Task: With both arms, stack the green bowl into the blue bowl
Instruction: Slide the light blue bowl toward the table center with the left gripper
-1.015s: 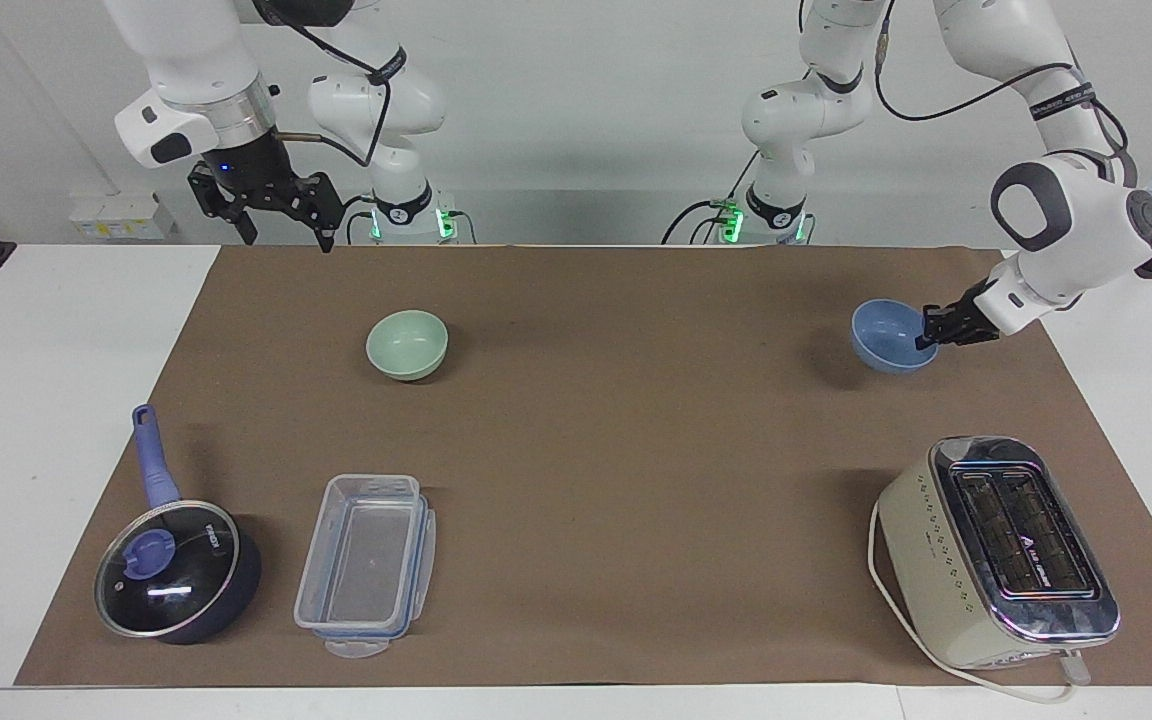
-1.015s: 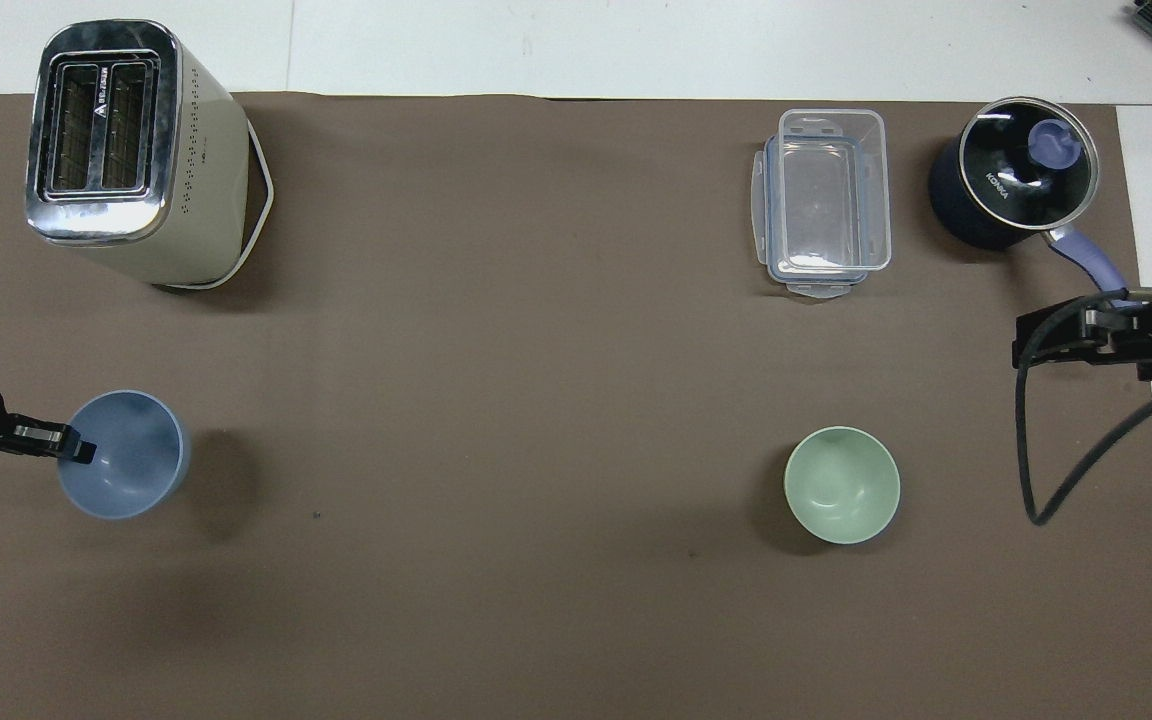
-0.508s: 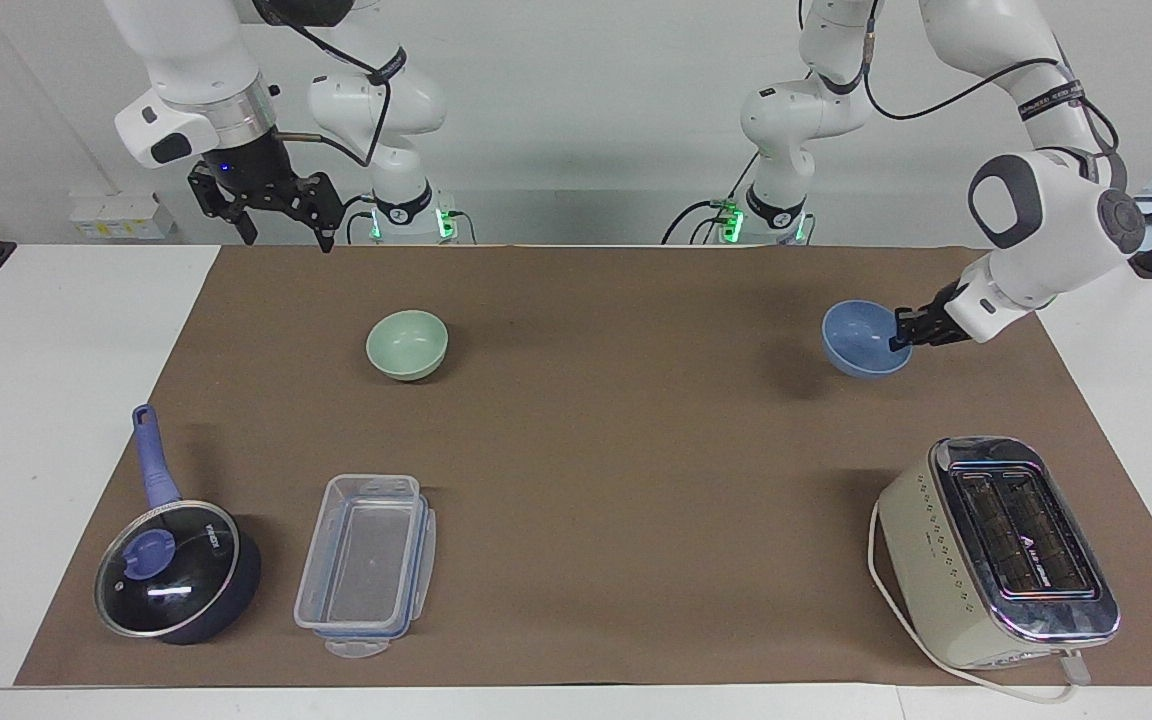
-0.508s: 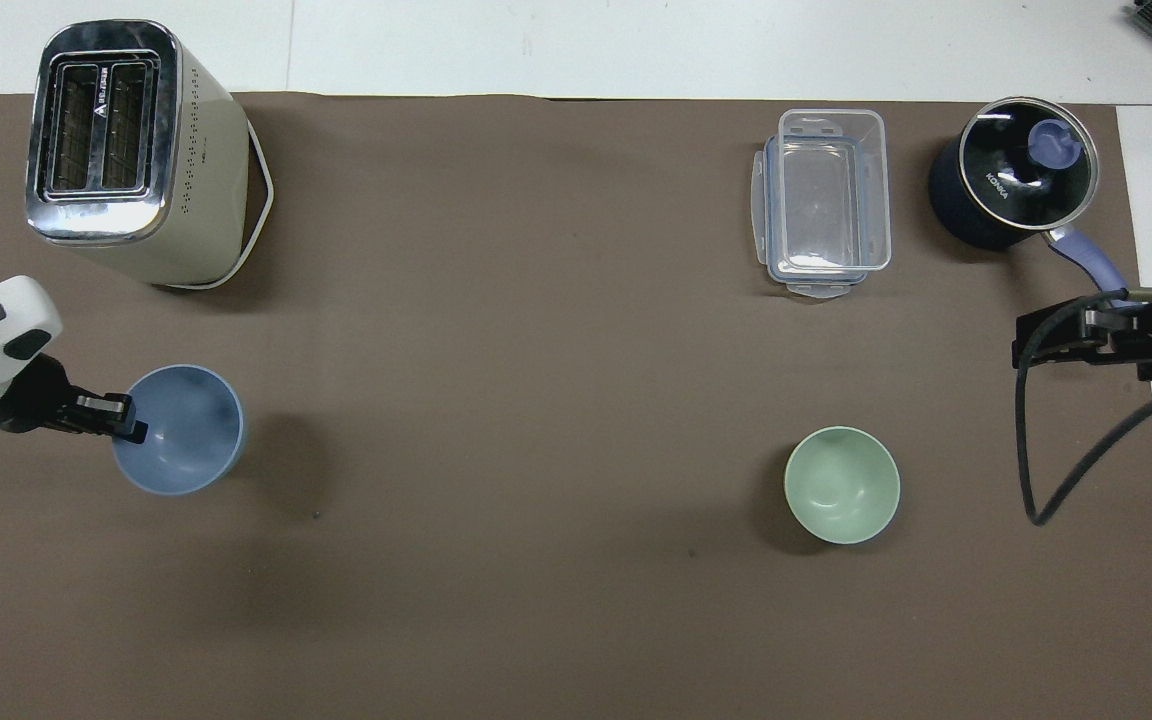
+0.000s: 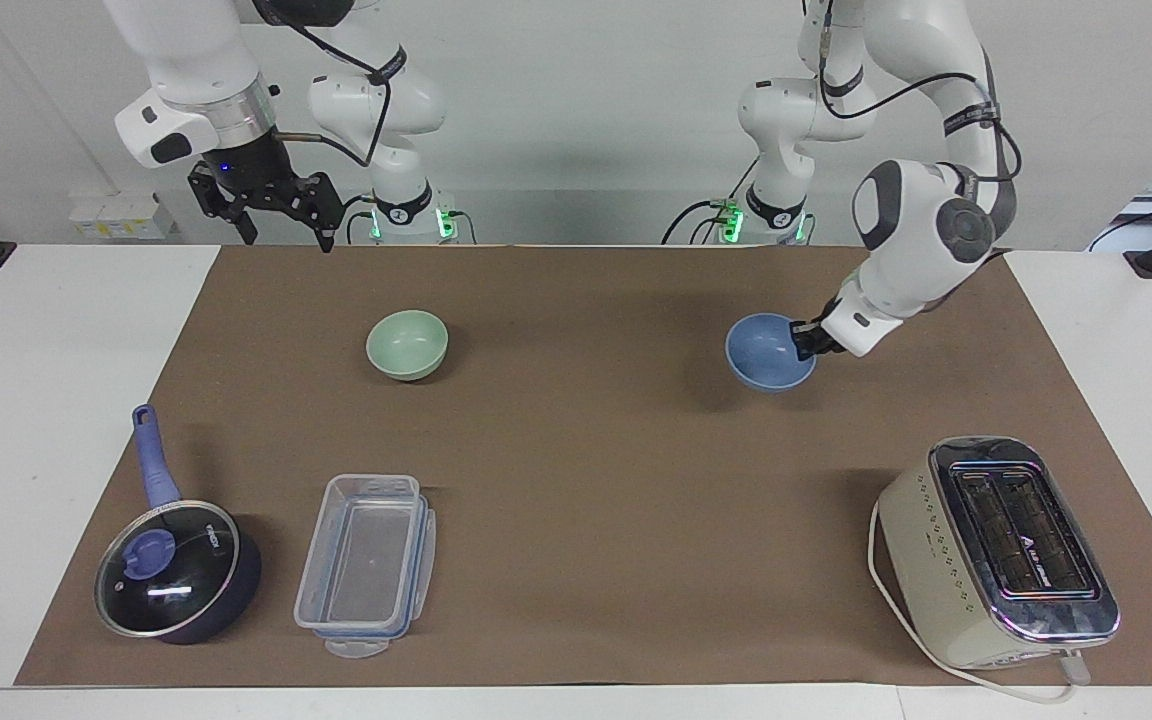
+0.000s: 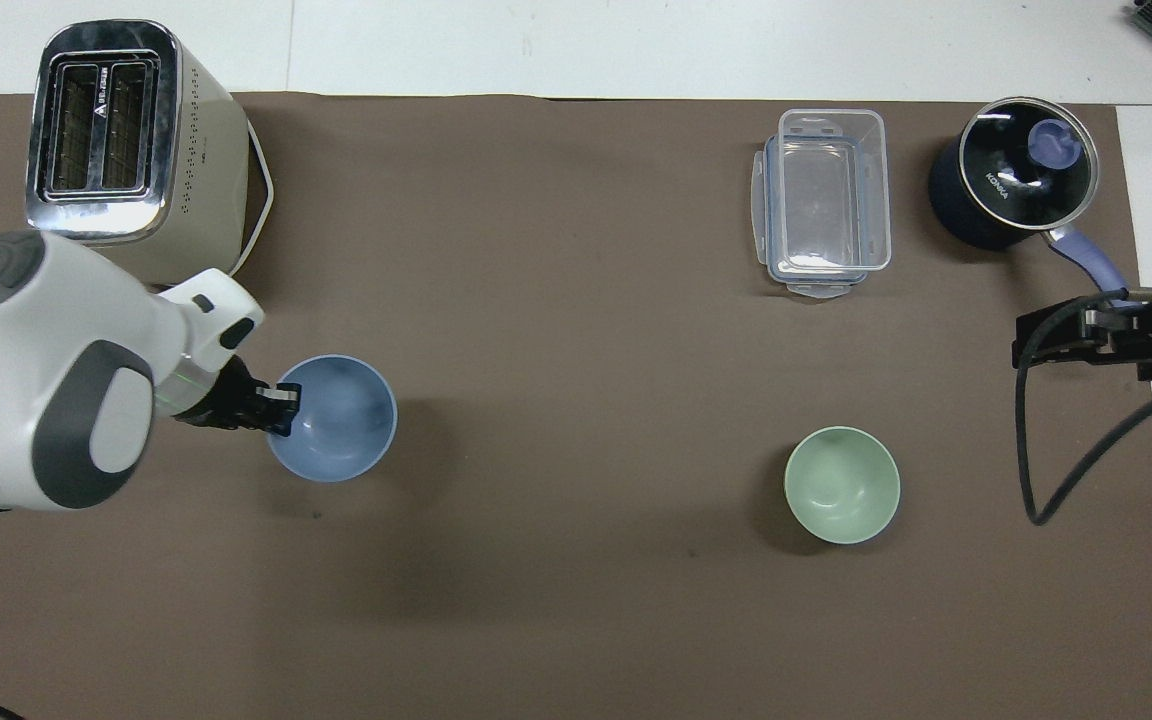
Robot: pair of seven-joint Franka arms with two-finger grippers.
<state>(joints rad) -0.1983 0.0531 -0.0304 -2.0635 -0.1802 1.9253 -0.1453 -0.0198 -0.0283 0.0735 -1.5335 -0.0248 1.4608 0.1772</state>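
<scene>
Left gripper (image 5: 804,338): pinched tight on the rim of the blue bowl (image 5: 768,352), 1 finger inside the rim and 1 outside, on the side toward the left arm's end of the table.
Blue bowl: held upright and mouth up just above the brown mat (image 5: 596,450), its shadow lying on the mat beneath it; it hangs over the mat's left-arm half.
Green bowl (image 5: 407,344): sitting mouth up on the mat in the right-arm half, nothing touching it and well apart from the blue bowl.
Right gripper (image 5: 281,215): waiting up in the air over the edge of the mat at the right arm's end, about midway between front and back; its 2 fingers stand spread apart and hold nothing.
Toaster (image 5: 998,552): on the mat at the left arm's end, farther from the robots than the blue bowl and well apart from it.
Clear container (image 5: 368,563): lid on, farther from the robots than the green bowl.
Saucepan (image 5: 174,566): glass lid on, beside the clear container toward the right arm's end, its handle pointing toward the robots.
Open room: bare mat lies between the 2 bowls, and a wide bare strip runs down the middle of the mat between the toaster and the clear container.
</scene>
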